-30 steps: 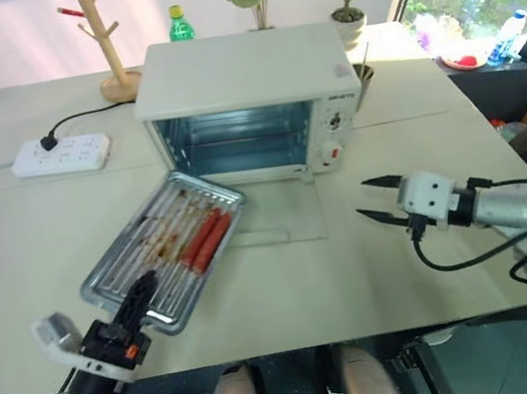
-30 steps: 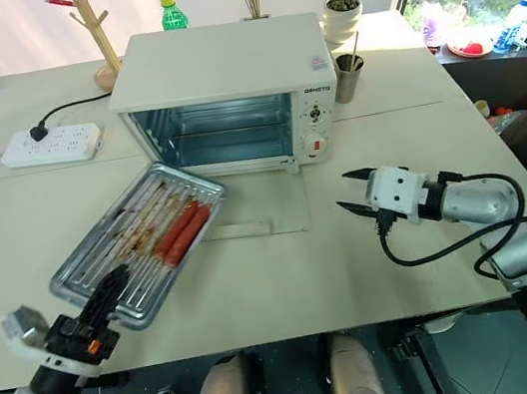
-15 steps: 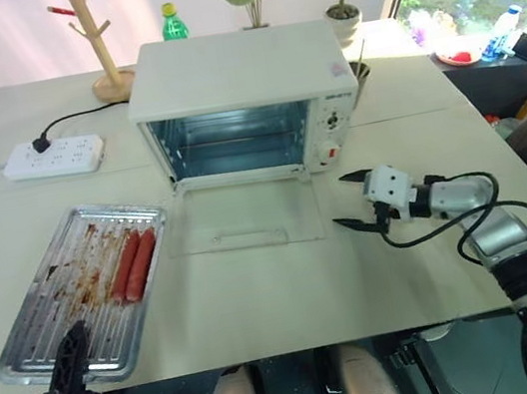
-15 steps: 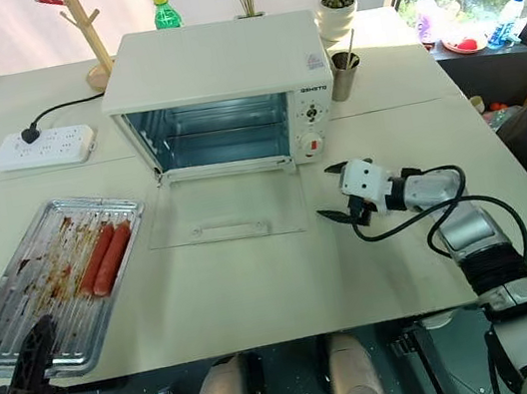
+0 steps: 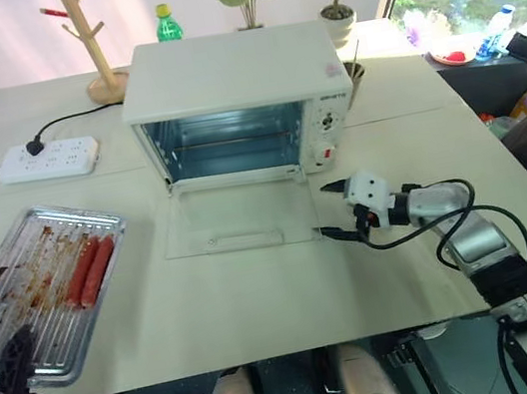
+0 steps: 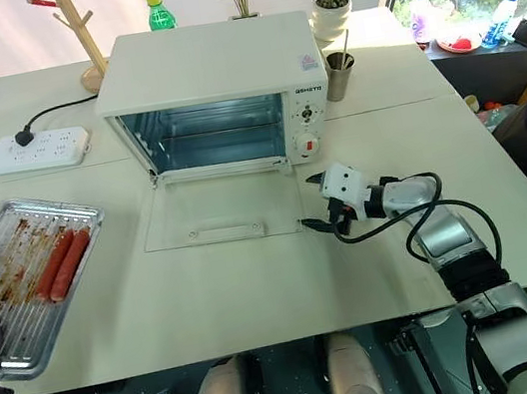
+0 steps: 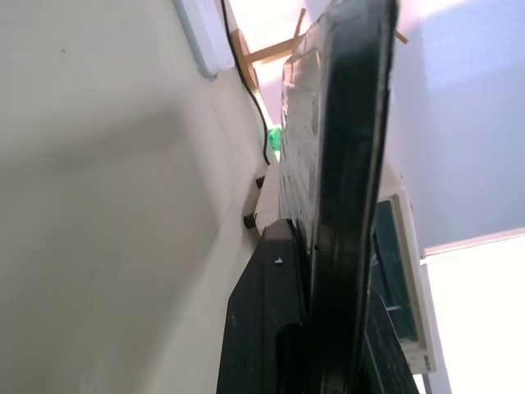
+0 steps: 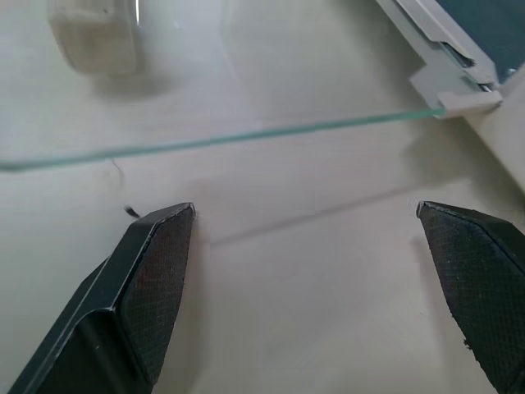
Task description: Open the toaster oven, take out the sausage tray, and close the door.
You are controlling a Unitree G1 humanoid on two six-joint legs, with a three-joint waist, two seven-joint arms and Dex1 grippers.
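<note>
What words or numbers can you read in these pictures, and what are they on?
Brand word on the toaster oven, at the top of its right panel: too small to read.
Marks around the knobs: too small to read.
Small sticker on the oven's top: blurred, unreadable.
Label on the green bottle: unreadable.
No other writing shows.
</note>
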